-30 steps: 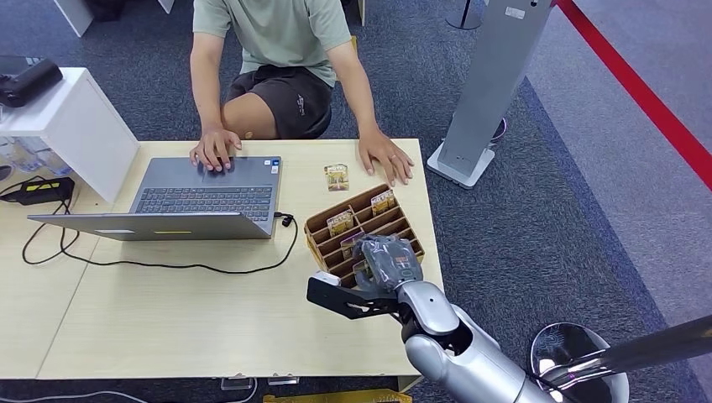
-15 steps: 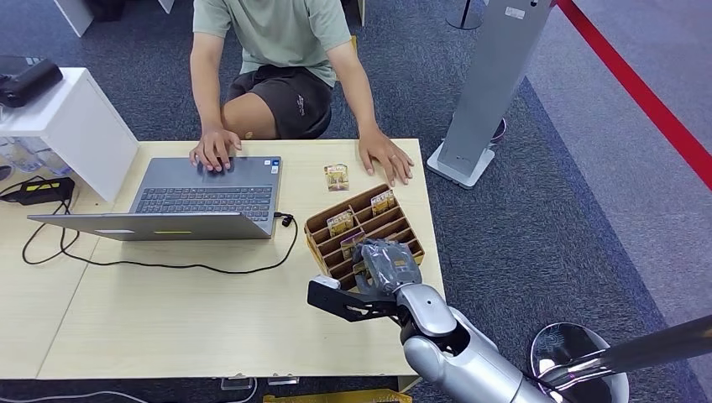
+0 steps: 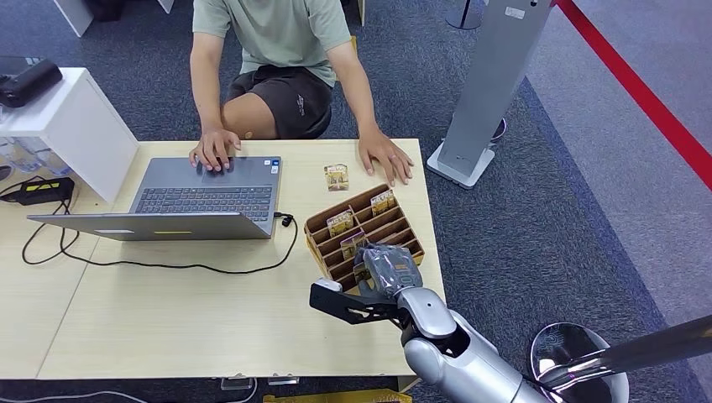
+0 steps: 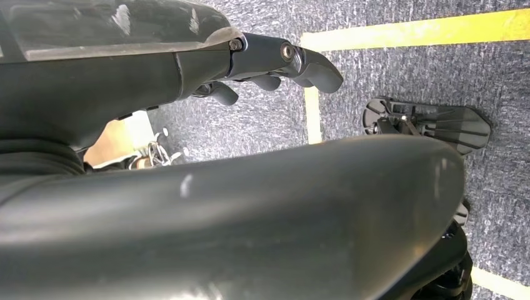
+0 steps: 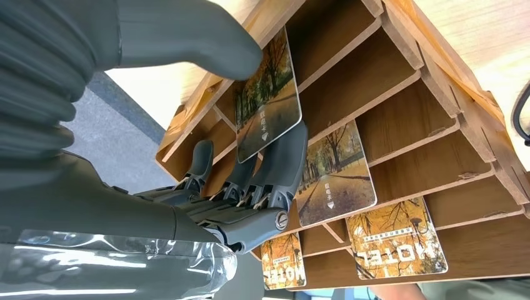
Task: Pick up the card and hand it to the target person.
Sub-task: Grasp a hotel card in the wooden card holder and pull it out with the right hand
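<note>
A wooden card rack (image 3: 401, 227) stands on the table's right side with several picture cards in its slots. My right hand (image 3: 388, 267) is over the rack's near end. In the right wrist view this hand (image 5: 206, 212) pinches one autumn-tree card (image 5: 267, 103), the thumb on its front and the fingers (image 5: 281, 162) behind it, with the card partly raised out of its slot in the rack (image 5: 400, 81). Another card (image 3: 336, 177) lies loose on the table near the person's hand (image 3: 386, 157). My left hand (image 4: 275, 59) hangs over the carpet and holds nothing.
A person (image 3: 277, 34) sits at the table's far side, one hand on an open laptop (image 3: 201, 197). A black cable (image 3: 168, 264) loops across the table. A white shelf (image 3: 75, 117) stands at the left and a grey pillar stand (image 3: 487, 84) at the right.
My right hand has lowered slightly over the rack's near end. The person and the laptop have not moved.
</note>
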`<state>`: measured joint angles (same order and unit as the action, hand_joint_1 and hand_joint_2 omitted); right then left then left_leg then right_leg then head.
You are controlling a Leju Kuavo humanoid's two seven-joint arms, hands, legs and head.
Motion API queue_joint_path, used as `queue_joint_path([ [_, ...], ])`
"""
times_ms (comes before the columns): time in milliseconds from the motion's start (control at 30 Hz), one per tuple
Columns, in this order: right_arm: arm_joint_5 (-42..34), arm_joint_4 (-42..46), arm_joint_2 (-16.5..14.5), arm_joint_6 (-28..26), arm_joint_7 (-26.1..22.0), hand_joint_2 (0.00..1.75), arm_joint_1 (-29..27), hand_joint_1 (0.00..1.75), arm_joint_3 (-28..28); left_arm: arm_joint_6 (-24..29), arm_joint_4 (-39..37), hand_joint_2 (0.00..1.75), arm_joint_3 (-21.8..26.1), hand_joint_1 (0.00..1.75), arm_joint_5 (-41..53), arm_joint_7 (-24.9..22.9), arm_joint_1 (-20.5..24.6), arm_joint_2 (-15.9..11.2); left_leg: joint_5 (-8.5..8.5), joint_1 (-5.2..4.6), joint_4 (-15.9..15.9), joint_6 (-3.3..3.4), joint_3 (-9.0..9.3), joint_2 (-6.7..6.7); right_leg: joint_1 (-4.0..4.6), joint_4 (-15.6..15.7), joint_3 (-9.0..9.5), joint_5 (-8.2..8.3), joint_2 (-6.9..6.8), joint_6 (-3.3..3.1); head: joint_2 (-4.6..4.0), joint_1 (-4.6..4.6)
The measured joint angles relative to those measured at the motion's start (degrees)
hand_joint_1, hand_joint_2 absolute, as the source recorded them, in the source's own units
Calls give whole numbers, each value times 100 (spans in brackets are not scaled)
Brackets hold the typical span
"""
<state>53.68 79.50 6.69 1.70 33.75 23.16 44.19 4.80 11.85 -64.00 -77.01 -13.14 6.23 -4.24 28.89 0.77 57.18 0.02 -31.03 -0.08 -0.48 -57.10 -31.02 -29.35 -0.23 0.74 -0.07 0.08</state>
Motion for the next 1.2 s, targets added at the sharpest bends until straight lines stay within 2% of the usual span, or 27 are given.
queue_joint_path([
  [167, -15, -7, 0, 0, 0, 175, -5, 129, -2, -2, 0, 0, -1, 0, 18, 0, 0, 0, 0, 0, 0, 0, 0, 0, 0, 0, 0, 0, 0, 0, 0, 3],
  [300, -28, -7, 0, 0, 0, 175, -6, 139, -2, -2, 0, 0, -2, 0, 20, 0, 0, 0, 0, 0, 0, 0, 0, 0, 0, 0, 0, 0, 0, 0, 0, 2],
  [467, -62, -7, 0, -1, 0, 175, -7, 133, -2, -14, 0, 0, -2, 0, 27, 0, 0, 0, 0, 0, 0, 0, 1, 0, 0, 0, 1, 0, 0, 0, 0, 0],
  [967, 7, 0, 0, -22, 8, 175, 12, 133, -2, -50, -1, 0, 1, 0, 29, 105, 0, -1, 0, 0, 0, 0, 1, 0, 0, 0, 3, 0, 0, 0, 0, 1],
  [1100, 48, 75, -17, -9, -82, 175, 187, 133, 7, -50, -2, 0, 1, 0, 47, 103, 0, -1, -1, 0, 0, 0, 0, -1, 0, -3, 3, 2, 2, -1, 0, 3],
  [1200, -16, 167, -61, 42, -147, 175, 554, 133, 20, -51, -2, 0, -1, 0, 103, 103, 0, -2, -4, 0, 0, -2, 1, 0, 0, -6, 1, 3, 2, -2, 0, 2],
])
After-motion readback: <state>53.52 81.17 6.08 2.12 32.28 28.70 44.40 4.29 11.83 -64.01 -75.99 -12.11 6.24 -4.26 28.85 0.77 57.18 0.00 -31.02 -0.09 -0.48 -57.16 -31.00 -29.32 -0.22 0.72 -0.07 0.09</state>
